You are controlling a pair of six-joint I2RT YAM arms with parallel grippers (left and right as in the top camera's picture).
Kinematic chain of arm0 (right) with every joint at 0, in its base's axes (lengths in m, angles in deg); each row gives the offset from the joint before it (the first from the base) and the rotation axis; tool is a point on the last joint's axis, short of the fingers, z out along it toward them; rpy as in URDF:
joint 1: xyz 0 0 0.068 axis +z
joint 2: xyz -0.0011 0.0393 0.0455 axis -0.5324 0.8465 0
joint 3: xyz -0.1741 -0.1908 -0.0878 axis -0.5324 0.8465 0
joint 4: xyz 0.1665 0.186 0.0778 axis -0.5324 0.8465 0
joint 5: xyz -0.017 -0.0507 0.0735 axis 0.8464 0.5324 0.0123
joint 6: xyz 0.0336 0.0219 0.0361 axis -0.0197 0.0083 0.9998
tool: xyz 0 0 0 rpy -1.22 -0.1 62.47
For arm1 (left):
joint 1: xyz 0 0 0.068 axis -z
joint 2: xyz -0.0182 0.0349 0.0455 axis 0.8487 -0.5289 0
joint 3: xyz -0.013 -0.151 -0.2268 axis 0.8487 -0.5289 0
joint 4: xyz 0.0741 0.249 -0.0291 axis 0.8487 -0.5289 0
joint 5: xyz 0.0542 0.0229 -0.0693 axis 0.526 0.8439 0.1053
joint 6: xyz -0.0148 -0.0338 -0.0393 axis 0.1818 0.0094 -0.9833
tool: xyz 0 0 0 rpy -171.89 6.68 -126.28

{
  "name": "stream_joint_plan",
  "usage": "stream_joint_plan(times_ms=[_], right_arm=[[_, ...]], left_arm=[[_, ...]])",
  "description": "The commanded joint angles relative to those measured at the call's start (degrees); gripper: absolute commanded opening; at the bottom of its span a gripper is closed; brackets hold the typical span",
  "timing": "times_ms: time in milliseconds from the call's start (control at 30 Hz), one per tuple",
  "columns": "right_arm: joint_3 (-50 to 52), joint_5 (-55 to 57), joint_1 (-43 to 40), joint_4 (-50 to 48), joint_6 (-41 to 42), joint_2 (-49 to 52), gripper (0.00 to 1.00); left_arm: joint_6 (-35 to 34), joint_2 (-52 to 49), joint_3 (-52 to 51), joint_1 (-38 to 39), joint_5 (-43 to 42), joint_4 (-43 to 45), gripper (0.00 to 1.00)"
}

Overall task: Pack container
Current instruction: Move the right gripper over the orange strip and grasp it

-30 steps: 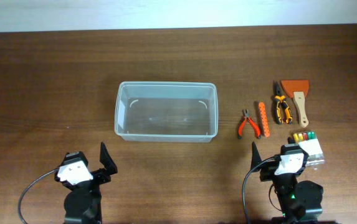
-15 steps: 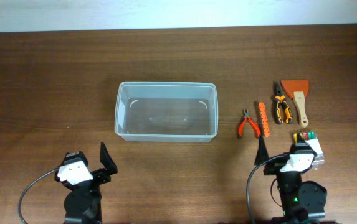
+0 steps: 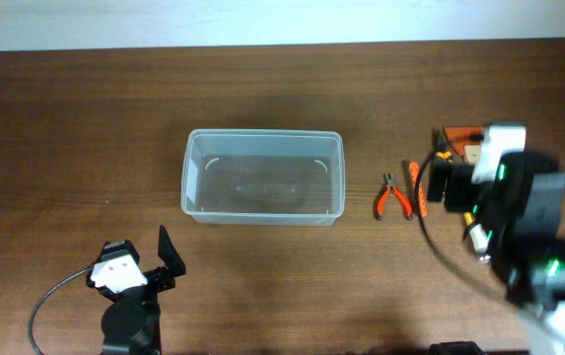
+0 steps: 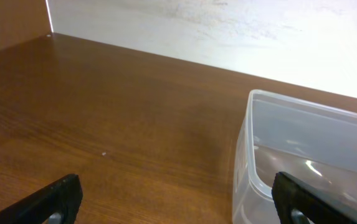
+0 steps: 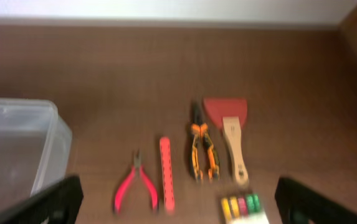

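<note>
The desk (image 3: 65, 118) is dark brown wood with a fine grain running left to right, and a pale wall stands along its far edge. Near its middle sits the container (image 3: 262, 132), a clear, translucent plastic bin, rectangular with rounded corners and a raised rim. Its mouth faces straight up and its long axis runs left to right, parallel to the desk's far edge. Nothing lies inside it; the smooth floor shows only faint glints of light.

The right arm (image 3: 519, 227) shows large and blurred in the overhead view, above the desk's right side and covering part of the tools there. Its pincer (image 5: 184, 202) is spread wide with nothing between the black fingers. The left arm (image 3: 124, 286) sits at the near edge, nearer than the container and off to its left. Its pincer (image 4: 178, 199) also gapes wide and grips nothing, and the container's left end wall shows just beyond its right finger.

To the right of the container, well apart from it, a row of tools lies flat:
- a scraper (image 5: 231, 134) with a red-orange blade and a pale wooden handle
- orange-and-black pliers (image 5: 202, 152)
- a slim orange bar (image 5: 166, 182)
- small red-handled pliers (image 5: 136, 186), nearest the container
- a small clear case (image 5: 243, 206) with yellow, red and green bits, nearer than the scraper
</note>
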Motion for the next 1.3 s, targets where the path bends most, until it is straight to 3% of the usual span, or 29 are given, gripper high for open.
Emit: stream_joint_plan(times_ms=[0, 167, 467, 600, 700, 833, 1033, 1267], right_arm=[[-13.0, -1.9, -0.4, 8.8, 0.4, 10.0, 0.99], [-23.2, -2.5, -0.4, 15.8, 0.4, 22.6, 0.99], [-23.5, -3.0, -0.4, 16.3, 0.4, 35.3, 1.00], [-23.5, -2.9, -0.4, 15.9, -2.1, 40.9, 0.61], [-23.5, -2.8, -0.5, 15.8, -3.1, 44.8, 0.49], [-23.5, -2.7, -0.9, 15.7, -3.1, 48.9, 0.42], [-23.5, -2.7, -1.7, 15.5, -3.0, 52.2, 0.48], [-23.1, -2.8, -3.7, 14.9, -3.1, 54.5, 0.49]], left_arm=[[0.5, 0.2, -0.2, 0.2, 0.2, -0.1, 0.99], [0.5, 0.2, -0.2, 0.2, 0.2, -0.1, 0.99], [0.5, 0.2, -0.2, 0.2, 0.2, -0.1, 0.99], [0.5, 0.2, -0.2, 0.2, 0.2, -0.1, 0.99], [0.5, 0.2, -0.2, 0.2, 0.2, -0.1, 0.99], [0.5, 0.2, -0.2, 0.2, 0.2, -0.1, 0.99], [0.5, 0.2, -0.2, 0.2, 0.2, -0.1, 0.99], [0.5, 0.2, -0.2, 0.2, 0.2, -0.1, 0.99]])
